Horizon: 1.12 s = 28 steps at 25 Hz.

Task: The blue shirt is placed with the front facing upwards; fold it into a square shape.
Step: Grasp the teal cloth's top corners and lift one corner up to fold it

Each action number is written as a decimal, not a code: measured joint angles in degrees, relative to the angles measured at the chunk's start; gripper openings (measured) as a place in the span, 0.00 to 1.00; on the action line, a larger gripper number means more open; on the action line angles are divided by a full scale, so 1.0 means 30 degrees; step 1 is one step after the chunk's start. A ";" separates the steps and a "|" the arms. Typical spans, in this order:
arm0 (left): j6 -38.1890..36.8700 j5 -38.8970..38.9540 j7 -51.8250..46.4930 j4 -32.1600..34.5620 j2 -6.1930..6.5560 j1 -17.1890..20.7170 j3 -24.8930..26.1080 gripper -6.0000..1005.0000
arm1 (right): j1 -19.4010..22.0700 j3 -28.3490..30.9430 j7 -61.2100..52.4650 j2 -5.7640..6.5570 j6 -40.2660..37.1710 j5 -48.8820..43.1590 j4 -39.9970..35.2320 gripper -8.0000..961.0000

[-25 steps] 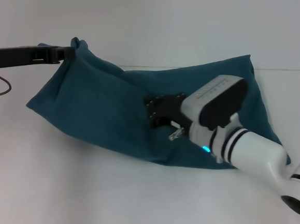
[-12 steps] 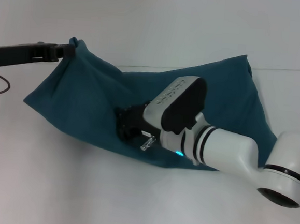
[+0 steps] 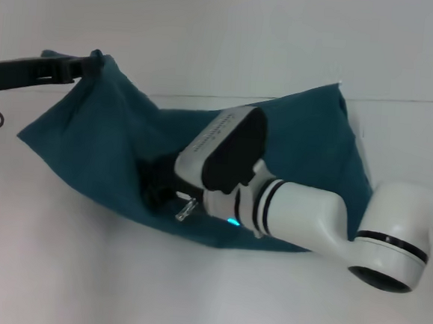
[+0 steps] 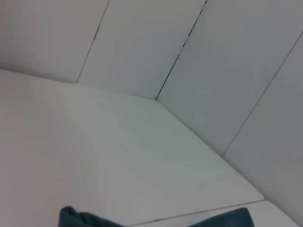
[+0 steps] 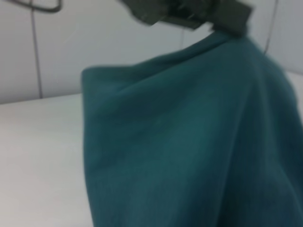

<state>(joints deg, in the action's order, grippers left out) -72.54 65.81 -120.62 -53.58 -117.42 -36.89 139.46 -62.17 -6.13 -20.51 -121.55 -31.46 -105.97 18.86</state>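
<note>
- My right arm's white elbow sits nearest, low on the right of the head view, its forearm reaching across the desk [image 3: 79, 286].
- My right tool [image 3: 153, 191] is down on the near-left part of the blue shirt [image 3: 112, 154]; its black fingers are hidden against the cloth, so I cannot tell whether they are spread or pinching.
- The shirt lies bunched across the desk's middle, its plain teal side showing, its left corner lifted.
- Farthest, my left tool [image 3: 89, 65] is pinched on that raised corner, holding it above the desk.
</note>
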 joint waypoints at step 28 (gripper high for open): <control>0.2218 0.0228 0.1004 0.1915 -0.0085 0.0614 -0.0175 0.05 | 0.4023 0.5802 0.2084 0.0288 -0.2920 -0.2855 0.0296 0.01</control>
<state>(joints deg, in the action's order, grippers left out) -65.89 66.49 -117.61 -47.83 -117.68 -35.05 138.93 -50.10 11.28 -14.26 -120.69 -40.21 -114.54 19.75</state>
